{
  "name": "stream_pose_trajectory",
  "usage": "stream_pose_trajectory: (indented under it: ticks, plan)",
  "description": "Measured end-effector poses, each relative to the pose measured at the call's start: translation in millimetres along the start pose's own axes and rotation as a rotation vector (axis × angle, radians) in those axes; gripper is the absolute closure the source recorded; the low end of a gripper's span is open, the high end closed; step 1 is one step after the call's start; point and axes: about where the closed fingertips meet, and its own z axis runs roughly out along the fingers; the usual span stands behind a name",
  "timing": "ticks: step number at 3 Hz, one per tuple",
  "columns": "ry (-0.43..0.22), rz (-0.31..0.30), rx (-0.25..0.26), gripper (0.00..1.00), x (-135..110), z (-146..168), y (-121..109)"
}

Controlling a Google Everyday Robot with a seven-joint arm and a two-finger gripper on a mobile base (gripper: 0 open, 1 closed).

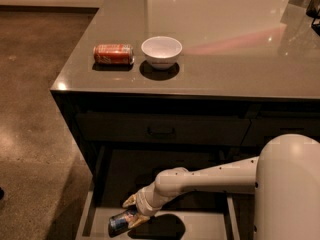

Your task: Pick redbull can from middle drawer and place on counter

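The redbull can (120, 222) lies tilted on the pale floor of the open middle drawer (200, 226), near its front left. My gripper (133, 211) reaches down into the drawer on the white arm (200, 180) and sits right at the can's right end, touching or nearly touching it. The counter (225, 59) is the glossy grey-brown top above the drawers.
An orange-red soda can (113, 54) lies on its side on the counter's front left, next to a white bowl (161, 51). A closed dark drawer front with a bar handle (161, 132) is above the open drawer. My white body (290, 189) fills the lower right.
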Motion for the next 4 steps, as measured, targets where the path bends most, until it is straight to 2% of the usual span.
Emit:
stream_pose_trajectory:
  ticks: [1,2,3,4]
  plan:
    - [-0.03,0.026,-0.006,0.72,-2.7,2.6,-3.0]
    - [-0.129,0.044,0.035,0.96,-16.2,-17.2,-7.8]
    - [-0.265,-0.006,0.106,1.0,-52.4,-68.4,-10.3]
    - [-0.357,-0.102,0.203,1.0,-97.4,-140.2,-8.5]
